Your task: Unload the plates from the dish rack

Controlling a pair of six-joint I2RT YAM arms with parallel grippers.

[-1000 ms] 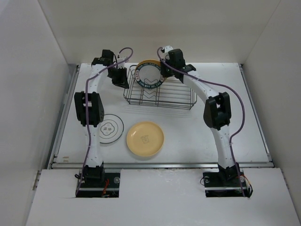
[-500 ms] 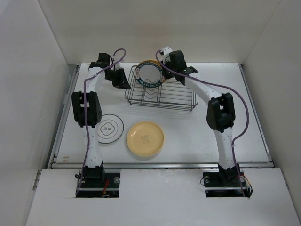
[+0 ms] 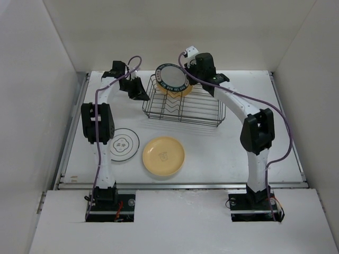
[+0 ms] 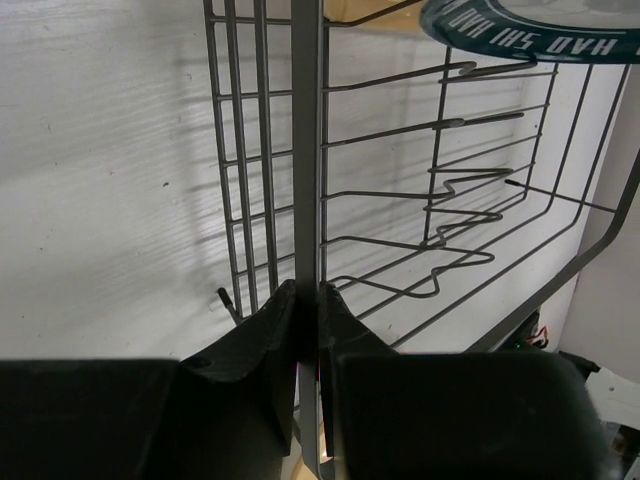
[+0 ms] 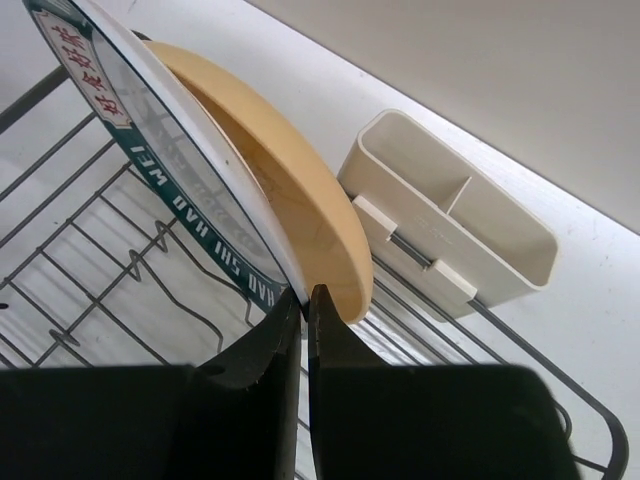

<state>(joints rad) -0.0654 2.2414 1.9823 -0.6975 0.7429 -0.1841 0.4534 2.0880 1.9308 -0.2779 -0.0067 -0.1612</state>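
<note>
Writing: green-rimmed plate (image 5: 150, 170) band reads "HAO SHI" in white; the rest is unclear.
Look: white centre, dark-green band.
Location: tilted at far-left end of dish rack (image 3: 183, 106), just in front of yellow-orange plate (image 5: 290, 200).
Right fingers (image 5: 270, 340): pinching its rim.
Left fingers (image 4: 265, 330): clamped on rack wire.
Tabletop (image 3: 212, 153): pale-yellow plate (image 3: 163, 155), black-rimmed plate (image 3: 123, 144).

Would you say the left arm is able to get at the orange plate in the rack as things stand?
Probably not yet: the left claw is shut on a wire of the dish rack, and the green-rimmed plate in the right claw covers the orange plate.
</note>
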